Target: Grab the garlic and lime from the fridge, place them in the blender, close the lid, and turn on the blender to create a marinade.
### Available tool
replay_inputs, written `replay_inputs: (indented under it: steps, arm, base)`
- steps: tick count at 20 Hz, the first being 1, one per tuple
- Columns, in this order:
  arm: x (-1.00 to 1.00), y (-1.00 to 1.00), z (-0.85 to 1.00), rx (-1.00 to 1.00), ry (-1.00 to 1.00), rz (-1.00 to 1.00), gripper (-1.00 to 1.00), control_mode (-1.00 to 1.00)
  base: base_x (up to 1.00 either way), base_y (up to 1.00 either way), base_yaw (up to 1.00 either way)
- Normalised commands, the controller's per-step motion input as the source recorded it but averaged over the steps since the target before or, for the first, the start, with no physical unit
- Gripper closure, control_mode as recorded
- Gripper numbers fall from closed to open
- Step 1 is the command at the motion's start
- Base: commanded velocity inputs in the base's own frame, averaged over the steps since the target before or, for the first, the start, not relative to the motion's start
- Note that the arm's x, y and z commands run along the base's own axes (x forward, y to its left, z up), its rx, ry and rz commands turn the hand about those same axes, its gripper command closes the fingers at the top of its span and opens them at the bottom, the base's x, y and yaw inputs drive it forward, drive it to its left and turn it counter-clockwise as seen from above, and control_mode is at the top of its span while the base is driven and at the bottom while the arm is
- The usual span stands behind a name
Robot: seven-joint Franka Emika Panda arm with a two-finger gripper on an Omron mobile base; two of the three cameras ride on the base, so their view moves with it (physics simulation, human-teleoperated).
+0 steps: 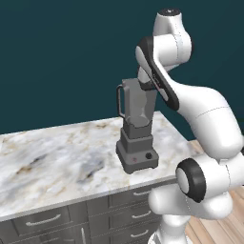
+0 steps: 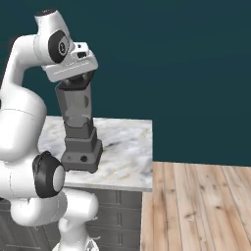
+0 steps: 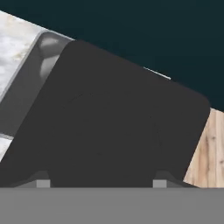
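Note:
The grey blender (image 1: pixel 138 138) (image 2: pixel 81 142) stands near the right end of a marble counter (image 1: pixel 57 157), its knob and red button facing front. My gripper (image 2: pixel 78 81) (image 3: pixel 101 181) points down right at the jar's rim. In the hand view the black square lid (image 3: pixel 118 122) lies close under the camera, with one fingertip (image 3: pixel 43 181) on each side of it, and it covers only part of the jar mouth. The jar's side handle (image 3: pixel 46 48) pokes out past the lid's edge. Garlic and lime are hidden, and the fridge is out of view.
The counter (image 2: pixel 127 147) ends just right of the blender, with wooden floor (image 2: pixel 196 206) beyond it. Grey drawers (image 1: pixel 43 221) run under the counter front. A dark teal wall stands behind. My own elbow is raised in front of the counter.

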Motion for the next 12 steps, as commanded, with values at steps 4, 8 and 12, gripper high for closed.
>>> replay_inputs:
  steps: [4,8,12]
  arm:
    - [0.58,0.06,0.00,0.05,0.32,0.00,1.00,-1.00]
    - [0.13,0.02,0.00,0.07,0.08,0.07,1.00,-1.00]
    - [0.00,0.18,0.00,0.07,0.00,0.11,1.00,-1.00]
  base:
    - [0.00,0.00,0.00]
    - [0.00,0.00,0.00]
    - [0.00,0.00,0.00]
